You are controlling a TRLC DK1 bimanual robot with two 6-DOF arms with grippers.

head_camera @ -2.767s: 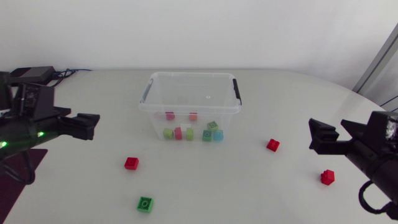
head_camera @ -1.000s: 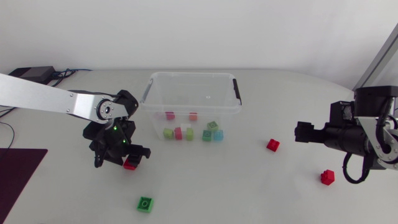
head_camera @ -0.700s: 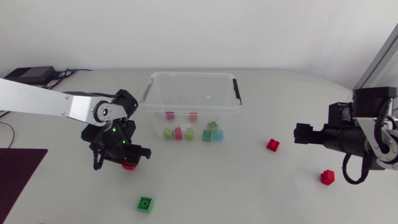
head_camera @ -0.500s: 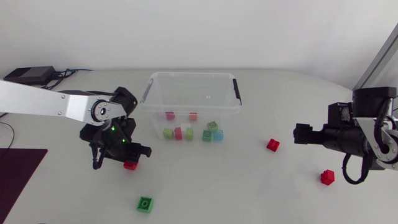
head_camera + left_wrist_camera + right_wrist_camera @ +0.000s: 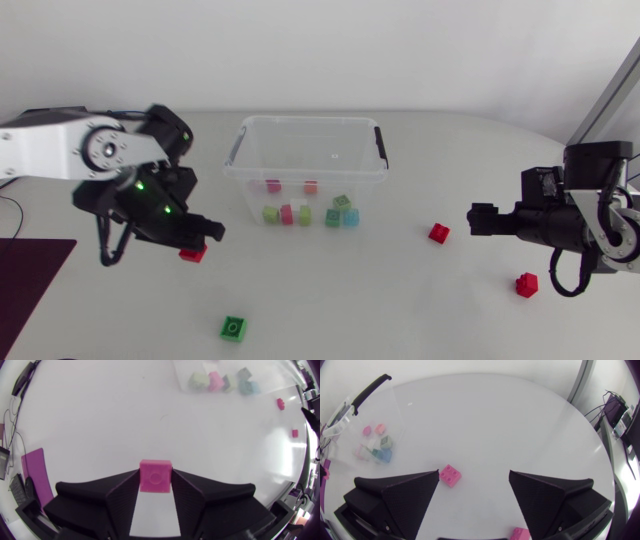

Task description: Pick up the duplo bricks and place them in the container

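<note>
Up comes my left gripper (image 5: 155, 481), clamped on the red brick (image 5: 155, 472), seemingly off the table (image 5: 400, 300); right gripper (image 5: 474, 477) gapes empty.

The clear container (image 5: 306, 175) with black handles stands upright and open. On its floor lie about eight small bricks (image 5: 286, 214), red, green and light blue. One red brick (image 5: 192, 254) is clamped between the fingers of the left gripper (image 5: 155, 479). On the table, a green brick (image 5: 233, 327) lies upside down, well in front of the container. A second red brick (image 5: 439, 233) and a third red brick (image 5: 526, 285) lie to the container's right, apart from each other
</note>
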